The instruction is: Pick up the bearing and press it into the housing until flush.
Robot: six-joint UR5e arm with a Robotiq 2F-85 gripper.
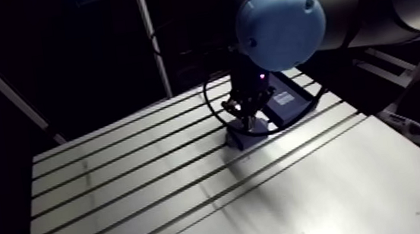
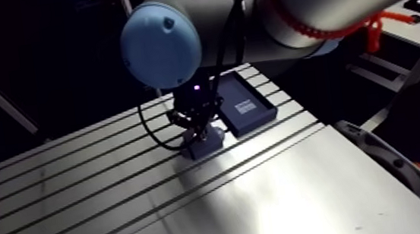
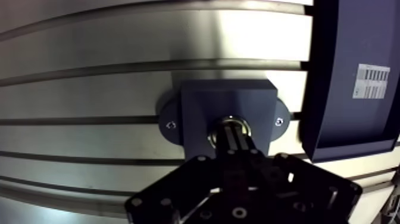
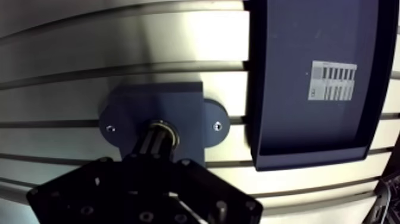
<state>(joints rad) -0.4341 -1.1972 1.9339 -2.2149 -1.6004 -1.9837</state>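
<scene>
The bearing (image 3: 230, 121) sits in the round bore of the housing (image 3: 199, 104). It shows in the wrist view only as a bright metal ring around the tips of the gripper (image 3: 233, 134). Whether it is flush with the housing's top face cannot be told.

The two fingers (image 3: 237, 143) stand drawn together, side by side with no visible gap, their tips right at the ring's middle. They hold nothing between them.

The housing is a dark blue block with a rounded flange on either side. Each flange carries one small screw (image 3: 171, 125), and the block lies flat on the slotted table (image 3: 89, 42).

Just beside the housing, with a narrow strip of table between them, lies a dark blue tray (image 3: 345, 36) with a raised rim and a white printed label (image 3: 371, 81) on its floor.

In the arm view the gripper (image 1: 246, 118) comes straight down onto the housing (image 1: 250, 138), just right of the frame's centre. The tray (image 1: 287, 97) lies right of it and slightly higher, toward the table's far edge. Lit table slots run across the lower left half of the frame.
</scene>
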